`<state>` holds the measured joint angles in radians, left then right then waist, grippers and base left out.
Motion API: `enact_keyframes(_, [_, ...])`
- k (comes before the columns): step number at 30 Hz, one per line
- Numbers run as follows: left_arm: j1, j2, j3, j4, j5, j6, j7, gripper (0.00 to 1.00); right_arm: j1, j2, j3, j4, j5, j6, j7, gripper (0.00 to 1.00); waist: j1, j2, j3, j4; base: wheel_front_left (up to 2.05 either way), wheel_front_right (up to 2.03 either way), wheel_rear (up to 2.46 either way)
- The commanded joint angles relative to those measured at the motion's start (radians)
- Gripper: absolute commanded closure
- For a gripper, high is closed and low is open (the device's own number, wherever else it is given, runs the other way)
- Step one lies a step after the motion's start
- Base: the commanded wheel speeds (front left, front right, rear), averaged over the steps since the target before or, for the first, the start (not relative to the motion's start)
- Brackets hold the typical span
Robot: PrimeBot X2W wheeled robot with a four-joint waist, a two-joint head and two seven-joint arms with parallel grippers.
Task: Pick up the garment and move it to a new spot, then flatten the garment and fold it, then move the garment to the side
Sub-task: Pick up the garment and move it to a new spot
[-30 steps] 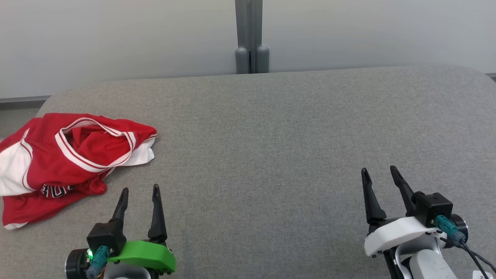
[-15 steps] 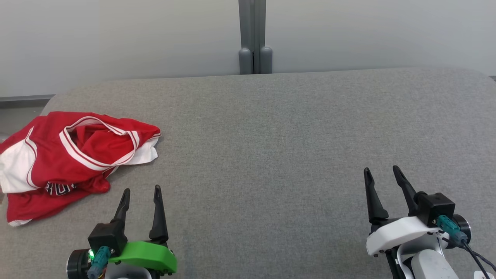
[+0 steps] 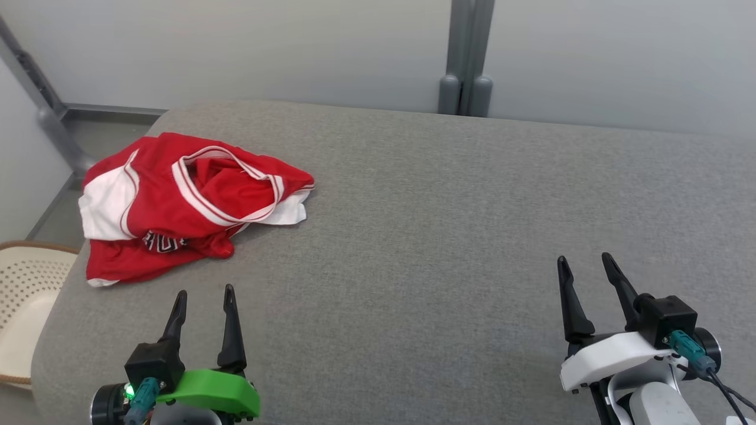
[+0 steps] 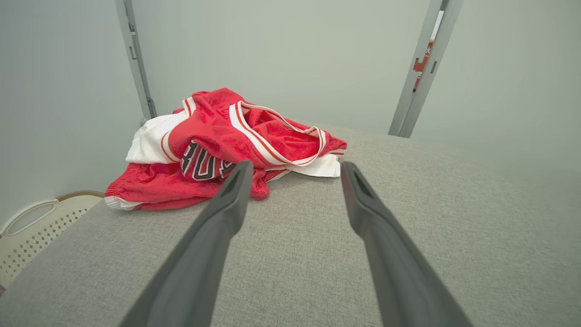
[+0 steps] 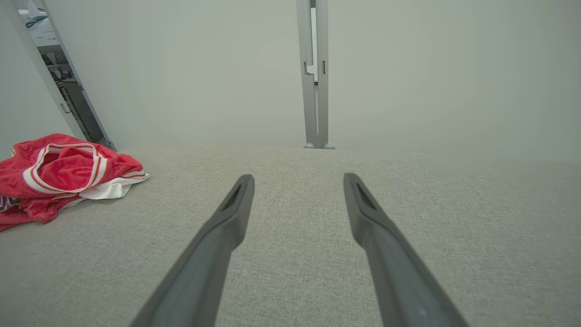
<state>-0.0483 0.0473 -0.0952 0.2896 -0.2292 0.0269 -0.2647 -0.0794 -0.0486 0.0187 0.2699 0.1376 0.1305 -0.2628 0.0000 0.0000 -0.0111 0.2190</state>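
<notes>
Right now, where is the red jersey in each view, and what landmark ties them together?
Head view: red jersey crumpled at upper left, on the grey table's left end, beyond the left end effector.
Left wrist view: red jersey left of centre, ahead of the end effector.
Right wrist view: red jersey at the far left edge, partly cut off.
Shared landmark: the grey post behind the table.

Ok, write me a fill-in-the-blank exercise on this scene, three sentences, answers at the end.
1. The crumpled garment is red and ____.
2. The left claw and the right claw both stand ____, holding nothing.
3. The garment lies nearer the ____ of the two claws.
Missing words: white; open; left.
</notes>
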Motion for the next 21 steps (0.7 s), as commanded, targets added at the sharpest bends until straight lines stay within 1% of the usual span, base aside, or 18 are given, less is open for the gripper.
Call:
enact_keyframes(1, [0.015, 0.005, 0.009, -0.002, 0.009, 0.002, 0.001, 0.00, 0.009, -0.003, 0.003, -0.003, 0.006, 0.000, -0.003, 0.00, 0.0000, 0.0000, 0.003, 0.097, 0.00, 0.00, 0.00])
enact_keyframes(8, [0.016, 0.005, 0.037, -0.006, 0.017, 0.001, 0.000, 0.00, 0.001, -0.003, 0.008, -0.006, 0.010, 0.000, -0.003, 0.00, 0.0000, 0.0000, 0.017, 0.220, 0.00, 0.00, 0.00])
enact_keyframes(13, [0.018, 0.005, 0.050, -0.010, 0.014, 0.004, 0.000, 0.00, -0.009, -0.003, 0.012, -0.007, 0.004, 0.000, -0.003, 0.00, 0.0000, 0.0000, 0.028, 0.287, 0.00, 0.00, 0.00])
enact_keyframes(15, [0.020, 0.005, 0.056, -0.014, 0.009, 0.008, 0.001, 0.00, -0.013, -0.003, 0.017, -0.007, 0.003, 0.000, -0.003, 0.00, 0.0000, 0.0000, 0.034, 0.306, 0.00, 0.00, 0.00])
enact_keyframes(21, [0.036, 0.005, 0.082, -0.040, -0.012, 0.026, 0.001, 0.00, -0.044, -0.004, 0.052, 0.008, -0.006, 0.000, -0.003, 0.00, 0.0000, 0.0000, 0.054, 0.317, 0.00, 0.00, 0.00])
